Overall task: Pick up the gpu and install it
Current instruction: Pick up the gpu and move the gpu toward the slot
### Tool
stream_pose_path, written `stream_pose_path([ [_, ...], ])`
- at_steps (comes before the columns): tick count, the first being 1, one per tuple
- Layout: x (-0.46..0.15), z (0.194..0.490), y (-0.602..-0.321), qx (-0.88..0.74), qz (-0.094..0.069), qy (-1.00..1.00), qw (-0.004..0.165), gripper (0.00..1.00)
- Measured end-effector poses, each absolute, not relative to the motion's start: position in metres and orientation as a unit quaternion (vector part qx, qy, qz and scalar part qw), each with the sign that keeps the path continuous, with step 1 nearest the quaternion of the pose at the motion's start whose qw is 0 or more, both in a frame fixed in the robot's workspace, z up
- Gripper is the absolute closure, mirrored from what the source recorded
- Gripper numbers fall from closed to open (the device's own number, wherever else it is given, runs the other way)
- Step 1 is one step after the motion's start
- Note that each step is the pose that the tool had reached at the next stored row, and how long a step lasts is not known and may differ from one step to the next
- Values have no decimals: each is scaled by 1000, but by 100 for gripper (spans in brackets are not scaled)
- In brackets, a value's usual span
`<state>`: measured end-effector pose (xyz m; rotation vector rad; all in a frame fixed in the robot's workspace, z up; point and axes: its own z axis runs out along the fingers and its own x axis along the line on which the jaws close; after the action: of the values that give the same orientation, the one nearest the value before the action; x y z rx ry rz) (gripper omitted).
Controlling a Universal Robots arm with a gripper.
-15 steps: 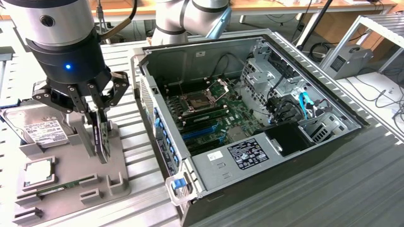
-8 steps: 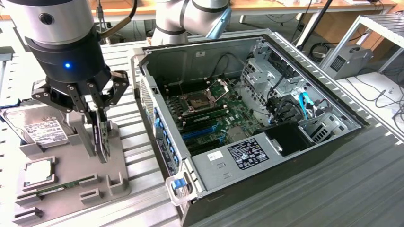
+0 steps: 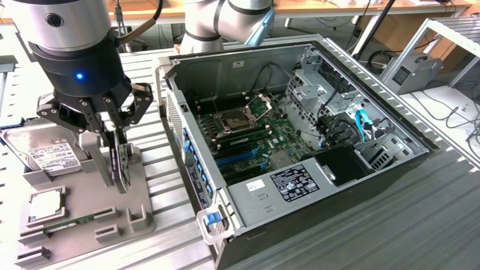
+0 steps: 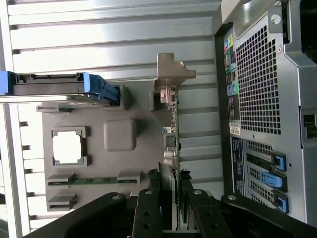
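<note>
Grey ribbed metal makes up the bench point(image 3: 360, 225) under all of it. Look at your gripper point(image 3: 114, 138) first. Its two fingers point(image 4: 148, 210) pinch the gpu point(image 4: 172, 124), one on each flat side.

The gpu hangs upright above the grey holder point(image 4: 143, 119), along the holder's edge closest to the computer case point(image 3: 255, 205). I think it stood that way in the holder so the fingers could get at both flat sides. A card lying flat would give them nothing to squeeze.

Your grip is away from the silver bracket point(image 4: 171, 67), so the bracket pokes out free past the holder's edge. The card's bottom looks like it is out of its slot, already lifted.

Further out on the holder lie a hard drive point(image 3: 49, 152), a square chip point(image 3: 46, 203) and a memory stick point(image 3: 67, 224), each in its own pocket. Beside the holder, the computer case lies on its side with its wide side open. That is likely so a card can go in from above.
</note>
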<state>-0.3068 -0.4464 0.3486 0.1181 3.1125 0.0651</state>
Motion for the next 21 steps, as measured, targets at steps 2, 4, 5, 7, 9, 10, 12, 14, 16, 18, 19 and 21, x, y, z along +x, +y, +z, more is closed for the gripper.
stream_pose_path([
  [2, -307, 349, -446, 38, 21, 999, 13, 73],
  [4, -307, 350, -446, 38, 21, 999, 13, 73],
  [5, -307, 351, -446, 38, 21, 999, 13, 73],
  [7, -307, 351, -446, 38, 21, 999, 13, 73],
  [9, -307, 352, -446, 38, 21, 999, 13, 73],
  [10, -307, 353, -446, 38, 21, 999, 13, 73],
  [12, -307, 354, -446, 38, 21, 999, 13, 73],
  [14, -307, 354, -446, 38, 21, 999, 13, 73],
  [16, -307, 355, -446, 38, 21, 999, 13, 73],
  [18, -307, 356, -446, 38, 21, 999, 13, 73],
  [19, -307, 357, -446, 38, 21, 999, 13, 73],
  [21, -307, 358, -446, 38, 21, 999, 13, 73],
])
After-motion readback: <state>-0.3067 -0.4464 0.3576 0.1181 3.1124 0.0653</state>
